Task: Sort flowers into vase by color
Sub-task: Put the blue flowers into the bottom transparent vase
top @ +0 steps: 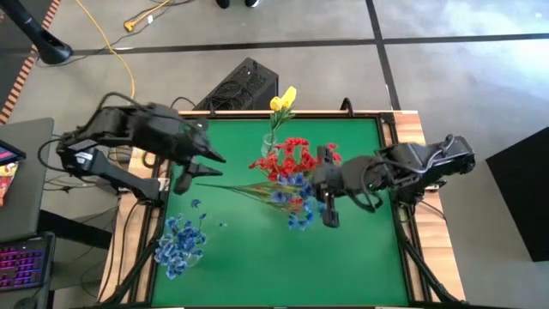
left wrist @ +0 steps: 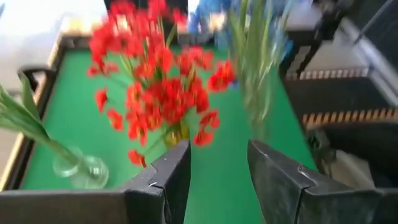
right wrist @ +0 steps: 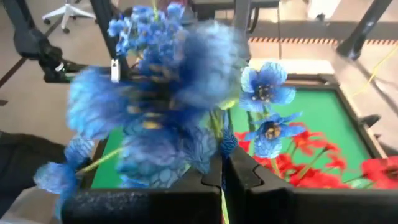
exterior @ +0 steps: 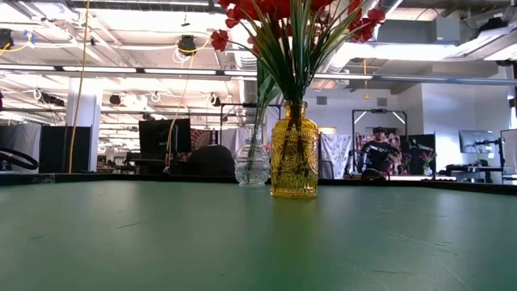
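So the right gripper (right wrist: 221, 180) is clenched on a blue spray (right wrist: 161, 93), held above the red flowers (top: 292, 159) in the amber vase (exterior: 294, 149). The left gripper (left wrist: 217, 180) hangs released (nothing between its fingers). I'd carry it to the 1 blue bunch (top: 178, 243) at the table's (top: 249, 257) front-left, stem down, clear of the reds. No readable writing anywhere.

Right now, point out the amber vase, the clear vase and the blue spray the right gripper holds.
amber vase (exterior: 294, 153): low view, on its glass body.
clear vase (exterior: 252, 168): low view, on its round bowl.
blue spray (right wrist: 149, 118): right wrist view, on the bloom cluster.
right gripper (right wrist: 222, 174): right wrist view, between its fingertips.
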